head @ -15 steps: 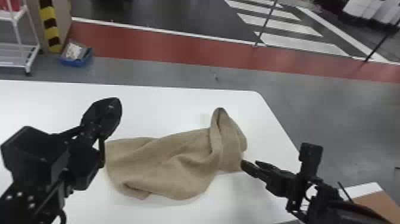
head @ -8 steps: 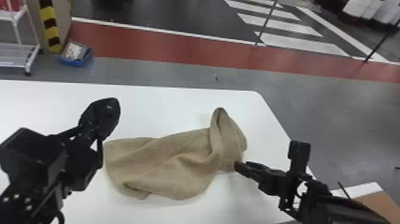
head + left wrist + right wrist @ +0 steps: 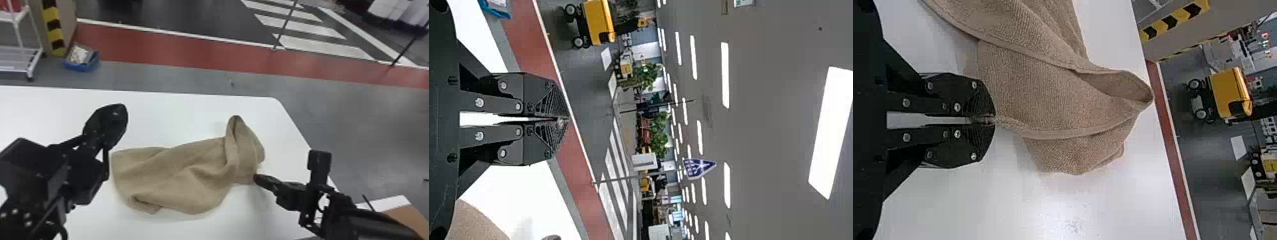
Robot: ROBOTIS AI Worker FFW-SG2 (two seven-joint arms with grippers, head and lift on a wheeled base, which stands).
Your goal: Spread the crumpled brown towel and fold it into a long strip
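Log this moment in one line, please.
right tool: shut on brown towel | left tool: shut, empty | towel: crumpled, on white table

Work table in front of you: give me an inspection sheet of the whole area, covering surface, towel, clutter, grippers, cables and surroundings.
Surface: white table, far right corner rounded.
Towel: brown towel lies rumpled on it, a fold standing up at its right end; not yet a strip.
Clutter: blue bin with things in it, on the floor beyond the table.
Left gripper: fingers shut, nothing between them, off the towel.
Right gripper: shut on the towel's edge.
Cables: a thin black curve low on the left arm may be one; cannot confirm.
Surroundings: white rack, yellow-and-black striped post, red floor strip, white-striped crossing.
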